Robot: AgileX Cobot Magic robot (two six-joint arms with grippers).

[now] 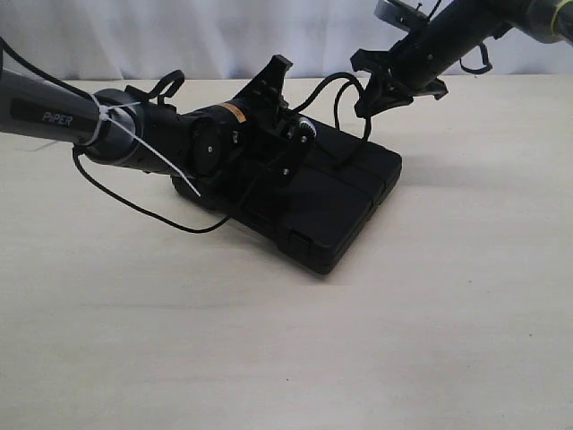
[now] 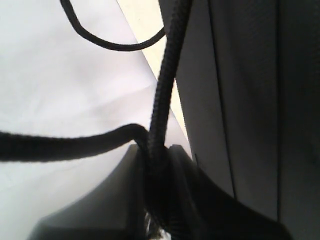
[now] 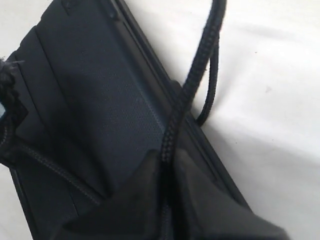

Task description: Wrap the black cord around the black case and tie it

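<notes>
Pale bench (image 1: 376, 358), white curtain (image 1: 224, 36) behind. Count: one black case (image 1: 345, 202), one black cord (image 2: 166, 75), two hands.

Case lies flat on the bench, set diagonally, one corner nearest the exterior camera. It sits directly under both hands.

Left hand (image 2: 156, 162) low over the case, fingers pinched on the cord. One stretch runs straight out from the tips, another bends off sideways.

Right hand (image 3: 167, 172) raised above the case's far end, clamped on the cord too. Its strand runs straight out past the tips and over the case's edge.

Between the two hands the cord arches up above the case. A further strand drops from the right hand to the case top.
</notes>
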